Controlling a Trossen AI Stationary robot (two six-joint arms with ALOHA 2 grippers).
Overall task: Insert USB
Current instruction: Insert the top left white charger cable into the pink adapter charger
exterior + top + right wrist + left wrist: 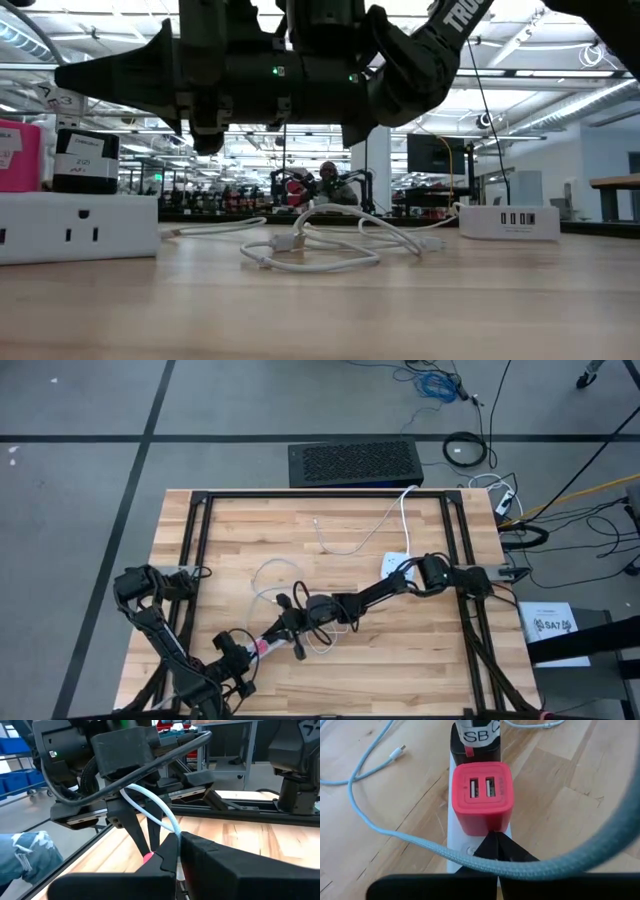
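Both grippers are clenched: left gripper (495, 851) over the red charger (481, 797), right gripper (172, 851) pinching the white cable (152, 807); loose cable loops (320, 245) lie nearby.

Wooden bench (400, 650) with black frame rails. Left claw (268, 643) and right claw (298, 622) close together near 6 o'clock over red charger. White power strip (396, 566) at 3 o'clock, its cord (404, 510) running toward 12. Black box (355, 463) beyond bench at 12 o'clock.

Two matte-black jointed arms carry looped black cables, small green indicator lights and white lettering on one link.
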